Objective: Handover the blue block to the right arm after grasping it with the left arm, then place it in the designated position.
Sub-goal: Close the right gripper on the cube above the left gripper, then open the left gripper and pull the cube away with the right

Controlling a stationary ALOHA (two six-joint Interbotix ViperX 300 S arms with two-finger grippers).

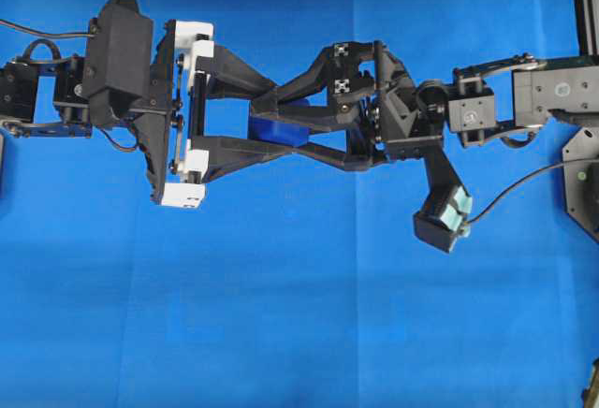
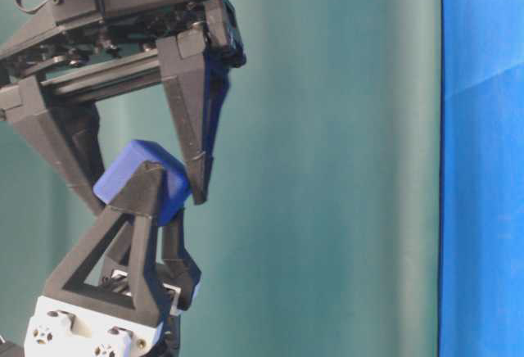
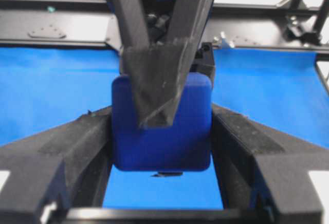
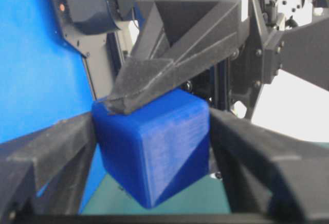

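Mid-air handover: blue block between two grippers

The left gripper [image 1: 251, 135] is clamped on the blue block [image 1: 276, 130], held above the blue cloth [image 1: 281, 314]; the right gripper [image 1: 267, 127] has its fingers on either side of the same cube (in its own wrist view both pads appear to touch it, though I cannot tell whether the grip is firm). Risk: if the left lets go before the right bites, the block drops, and its tilt could let it twist out

one blue block [image 1: 278, 131], two grippers, one blue cloth [image 1: 299, 314]
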